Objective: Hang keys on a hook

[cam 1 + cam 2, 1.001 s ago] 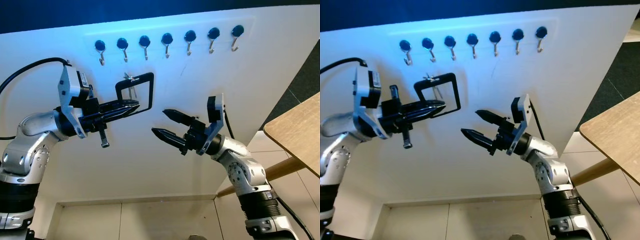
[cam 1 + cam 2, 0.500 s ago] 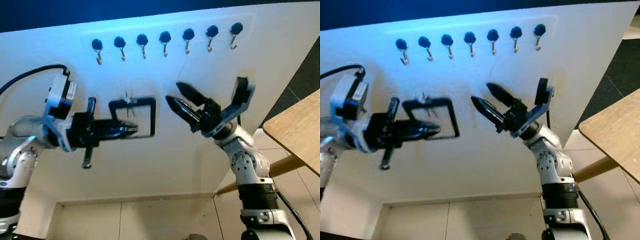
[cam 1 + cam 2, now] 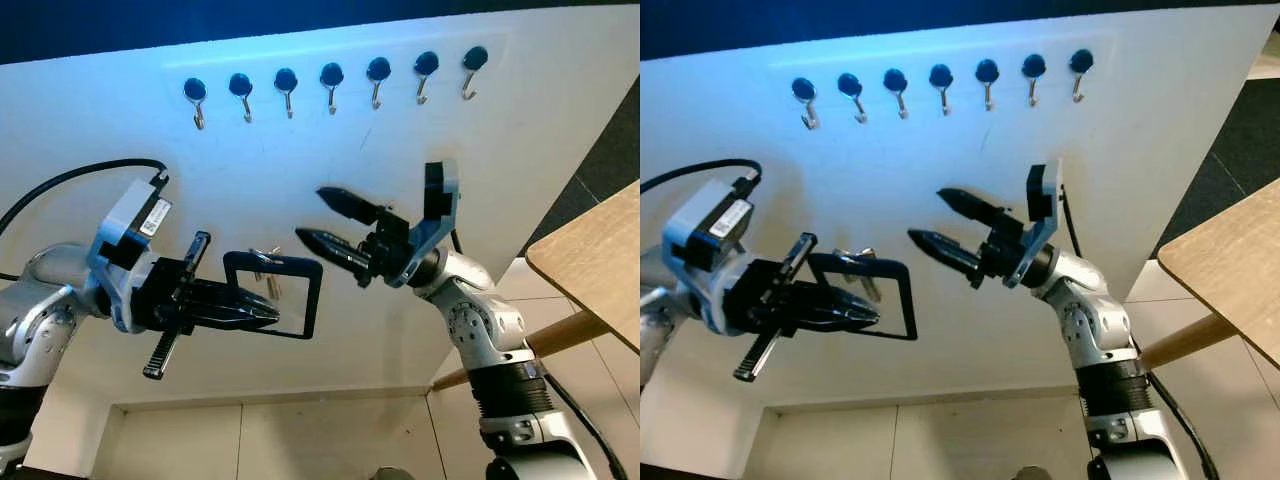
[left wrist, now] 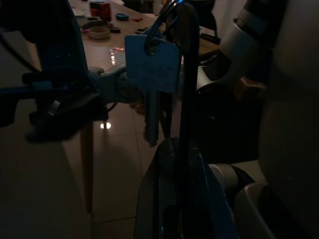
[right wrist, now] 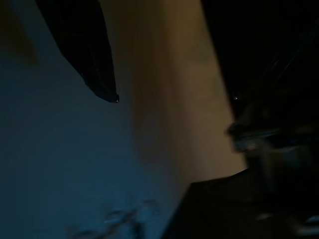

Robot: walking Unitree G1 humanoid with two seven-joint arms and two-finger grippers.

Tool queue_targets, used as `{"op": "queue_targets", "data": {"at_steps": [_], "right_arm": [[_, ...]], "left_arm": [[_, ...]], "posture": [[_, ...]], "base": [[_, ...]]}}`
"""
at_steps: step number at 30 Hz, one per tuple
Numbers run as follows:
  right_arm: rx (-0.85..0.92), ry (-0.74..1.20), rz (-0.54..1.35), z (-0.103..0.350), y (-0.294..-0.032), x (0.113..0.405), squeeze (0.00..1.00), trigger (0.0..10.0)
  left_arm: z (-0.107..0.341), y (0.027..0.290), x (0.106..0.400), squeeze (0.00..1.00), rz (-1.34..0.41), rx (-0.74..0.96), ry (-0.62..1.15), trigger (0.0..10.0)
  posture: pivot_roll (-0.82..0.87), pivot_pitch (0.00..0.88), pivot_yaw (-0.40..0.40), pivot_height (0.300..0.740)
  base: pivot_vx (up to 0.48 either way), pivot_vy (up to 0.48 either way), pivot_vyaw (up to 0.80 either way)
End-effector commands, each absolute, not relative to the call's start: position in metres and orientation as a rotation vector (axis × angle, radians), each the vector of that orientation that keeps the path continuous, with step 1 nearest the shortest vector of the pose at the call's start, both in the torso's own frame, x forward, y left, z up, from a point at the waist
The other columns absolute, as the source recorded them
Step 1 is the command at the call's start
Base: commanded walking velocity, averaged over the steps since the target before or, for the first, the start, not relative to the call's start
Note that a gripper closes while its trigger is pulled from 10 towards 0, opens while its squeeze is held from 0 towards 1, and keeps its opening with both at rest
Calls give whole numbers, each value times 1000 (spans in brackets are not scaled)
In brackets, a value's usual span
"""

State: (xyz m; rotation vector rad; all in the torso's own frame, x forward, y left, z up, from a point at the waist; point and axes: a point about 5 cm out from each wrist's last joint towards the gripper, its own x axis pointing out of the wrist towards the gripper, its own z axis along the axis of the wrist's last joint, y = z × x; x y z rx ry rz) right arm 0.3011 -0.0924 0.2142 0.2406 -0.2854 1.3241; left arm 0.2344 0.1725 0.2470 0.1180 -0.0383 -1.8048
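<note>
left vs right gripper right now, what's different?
The left gripper is shut on the black key ring, with the keys dangling from it; the right gripper is open and holds nothing. The left gripper sits lower, farther below the row of hooks; the right gripper is higher, nearer them. Both point inward toward each other in front of the white board.

The light wooden table (image 3: 600,262) at the robot's right is cut off by the frame edge, only a corner and one leg being seen. The small silver keys (image 3: 266,278) are too small to be counted. The right wrist view is darkened and blurred.
</note>
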Motion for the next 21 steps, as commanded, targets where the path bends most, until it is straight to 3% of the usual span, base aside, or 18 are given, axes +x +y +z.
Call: {"op": "queue_targets", "data": {"at_steps": [1, 11, 21], "right_arm": [[208, -270, 1415, 216, -82, 292, 0, 10000], [47, -177, 1458, 203, -59, 287, 0, 10000], [62, -186, 1421, 204, -50, 287, 0, 10000]], "left_arm": [[248, 170, 234, 0, -1831, 130, -21, 10000], [244, 163, 241, 0, -1823, 133, -20, 10000], [244, 161, 244, 0, -1823, 139, -18, 10000]], "posture": [[-68, 77, 64, 740], [-80, 83, 71, 740], [-82, 93, 79, 740]], "base": [[0, 0, 0], [0, 0, 0], [0, 0, 0]]}}
